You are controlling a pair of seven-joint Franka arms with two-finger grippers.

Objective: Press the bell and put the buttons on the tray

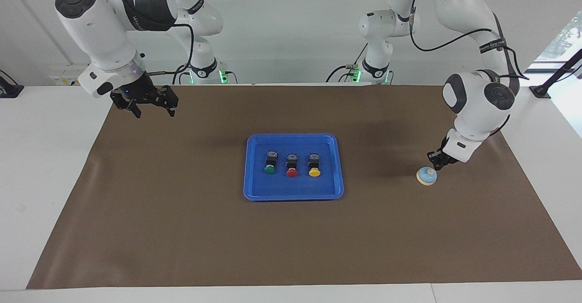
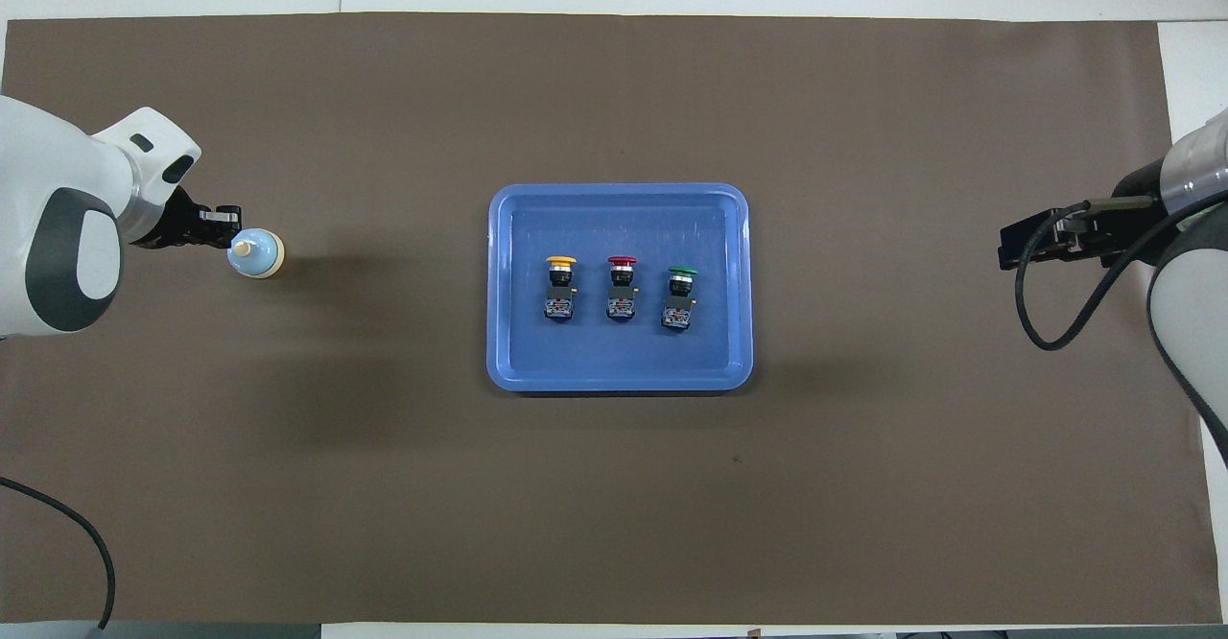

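Observation:
The bright-blue tray (image 1: 254,166) (image 2: 504,284) lies at the table's middle. Three buttons lie on it in a row: green (image 1: 269,163) (image 2: 679,295), red (image 1: 291,165) (image 2: 622,288) and yellow (image 1: 313,165) (image 2: 559,287). The light-blue bell (image 1: 426,176) (image 2: 257,255) stands on the mat toward the left arm's end. My left gripper (image 1: 435,163) (image 2: 223,226) is shut and low, its tips right at the bell's cream knob; I cannot tell whether they touch. My right gripper (image 1: 154,111) (image 2: 1031,241) is open and empty, raised over the mat at the right arm's end.
A brown mat (image 1: 182,230) (image 2: 863,485) covers the table. The white table edge (image 1: 45,180) runs around it. A black cable (image 2: 1046,322) hangs from the right arm.

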